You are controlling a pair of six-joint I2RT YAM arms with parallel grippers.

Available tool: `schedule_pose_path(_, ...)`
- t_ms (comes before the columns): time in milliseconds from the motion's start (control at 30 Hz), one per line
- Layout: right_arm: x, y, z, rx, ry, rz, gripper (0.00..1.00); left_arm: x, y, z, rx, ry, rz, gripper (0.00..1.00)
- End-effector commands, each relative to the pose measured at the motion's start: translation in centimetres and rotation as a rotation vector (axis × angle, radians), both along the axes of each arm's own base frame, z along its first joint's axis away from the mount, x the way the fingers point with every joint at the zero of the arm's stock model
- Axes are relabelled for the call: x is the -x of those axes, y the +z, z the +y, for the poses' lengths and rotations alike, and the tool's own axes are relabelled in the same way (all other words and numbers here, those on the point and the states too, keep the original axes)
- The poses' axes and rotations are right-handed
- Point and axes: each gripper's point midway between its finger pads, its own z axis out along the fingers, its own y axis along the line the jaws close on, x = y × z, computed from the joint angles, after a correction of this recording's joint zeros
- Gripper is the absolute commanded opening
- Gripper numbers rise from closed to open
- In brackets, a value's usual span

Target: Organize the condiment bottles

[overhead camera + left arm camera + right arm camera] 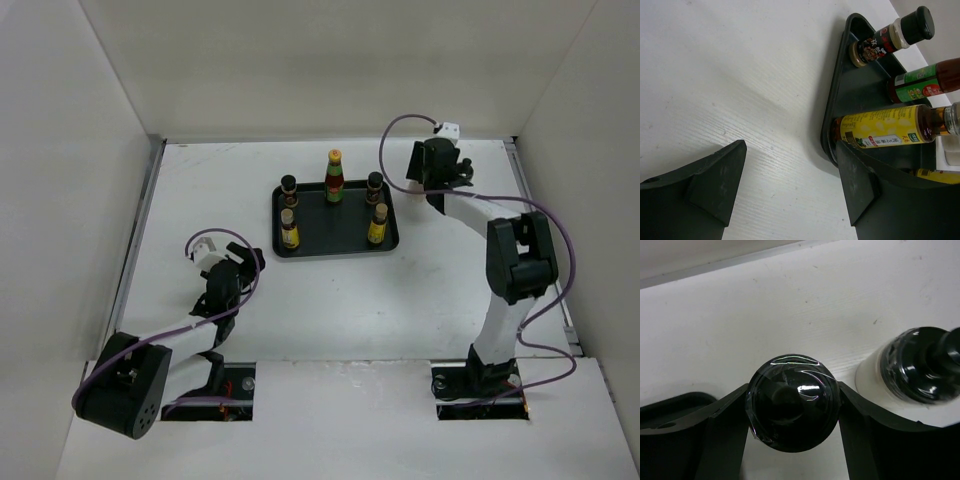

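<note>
White grained table (330,300), dark rectangular tray (335,253) mid-far. Left claw (790,155) spread, empty, beside the tray's near-left corner. Right claw (793,386) pinches bottle (790,412) by its glossy round black cap, right of tray.

A white table (330,320) with a faint wood grain fills the floor of a plain, windowless enclosure, shut in by a pale far wall (330,60), a left wall (60,200) and a right wall (590,130). A metal strip (141,230) runs along the table's left edge. A white panel (350,420) covers the near edge. Even overhead light casts only soft shadows.
</note>
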Motion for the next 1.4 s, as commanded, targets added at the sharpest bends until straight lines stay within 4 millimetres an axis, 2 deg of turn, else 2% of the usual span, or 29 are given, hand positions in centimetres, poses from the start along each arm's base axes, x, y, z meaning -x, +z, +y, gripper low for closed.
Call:
schedule_pose_path(0,0.9,15.7,1.9,-0.009,0.010,-0.384,0.55,-1.3,2.8,-0.4,0.032,0.000,-0.088,0.71)
schedule_pose_path(133,5.2,22.1,5.4,-0.019,0.094,-0.511,0.54,-1.3,3.0,-0.3,0.032,0.007,-0.097,0.71)
schedule_pose_path(233,8.1,25.3,8.9,-0.054,0.189,-0.576,0.54,-1.2,3.0,-0.4,0.034,0.001,-0.097,0.71)
schedule_pose_path(333,11.3,26.4,14.2,-0.108,0.329,-0.594,0.54,-1.1,3.3,-0.1,0.034,0.013,-0.109,0.71)
schedule_pose_path(400,13.0,26.0,18.1,-0.142,0.428,-0.583,0.54,-1.0,3.2,0.2,0.032,0.025,-0.110,0.71)
schedule_pose_path(500,14.8,23.7,23.2,-0.169,0.544,-0.530,0.54,-0.7,3.4,0.4,0.035,0.029,-0.120,0.71)
schedule_pose_path(567,15.5,21.2,25.7,-0.167,0.587,-0.480,0.54,-0.7,3.6,0.8,0.033,0.047,-0.129,0.71)
schedule_pose_path(800,16.4,12.6,30.2,-0.181,0.657,-0.315,0.53,-0.6,3.7,1.0,0.033,0.053,-0.132,0.71)
schedule_pose_path(900,16.6,9.2,31.1,-0.156,0.669,-0.264,0.53,-0.7,3.5,0.8,0.034,0.045,-0.124,0.71)
schedule_pose_path(1167,17.0,2.5,31.7,-0.135,0.658,-0.168,0.54,-0.7,3.3,0.7,0.033,0.040,-0.118,0.71)
schedule_pose_path(1300,17.5,0.4,32.1,-0.098,0.654,-0.137,0.59,-0.8,3.4,0.7,0.033,0.045,-0.121,0.71)
schedule_pose_path(1367,17.7,0.2,32.2,-0.091,0.651,-0.137,0.67,-0.7,3.4,0.6,0.035,0.041,-0.119,0.71)
